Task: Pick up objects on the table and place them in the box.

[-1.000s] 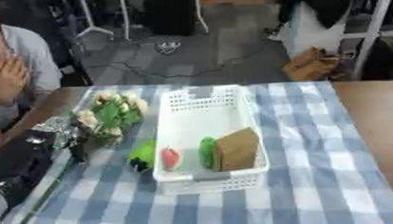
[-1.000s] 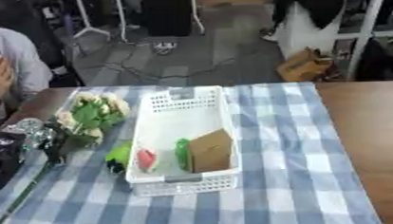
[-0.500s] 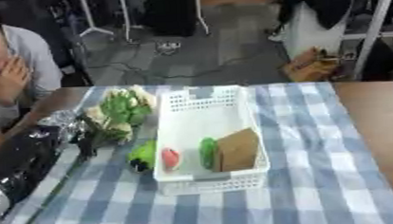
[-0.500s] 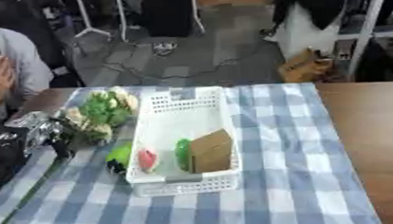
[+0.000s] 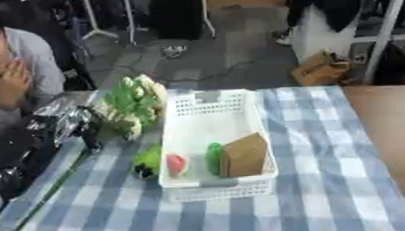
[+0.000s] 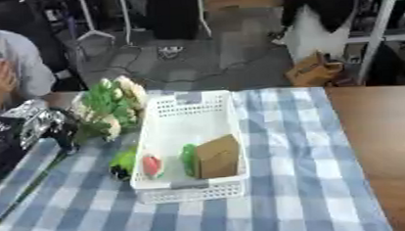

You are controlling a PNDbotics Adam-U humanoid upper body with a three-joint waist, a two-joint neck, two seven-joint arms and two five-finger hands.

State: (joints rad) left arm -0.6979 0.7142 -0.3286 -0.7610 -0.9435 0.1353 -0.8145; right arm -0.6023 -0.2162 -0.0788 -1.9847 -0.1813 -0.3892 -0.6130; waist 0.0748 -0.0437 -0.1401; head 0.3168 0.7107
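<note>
— Blue-and-white checked cloth (image 5: pixel 328 180) covers the tabletop (image 5: pixel 386 129); what sits on it?

— A white box (image 5: pixel 213 122) at centre. Inside, toward 6 o'clock, lie a red piece (image 5: pixel 176 164), a green piece (image 5: pixel 214 157) and a brown carton (image 5: pixel 245 156).

— And outside it?

— A green item (image 5: pixel 148 160) just beside its 8 o'clock corner.

— The hands?

— The left hand (image 5: pixel 69 124), at 9 o'clock, has its fingers curled round the flowers (image 5: pixel 133 105), whose heads hang near the box's 10 o'clock corner. The right hand is out of sight.
</note>
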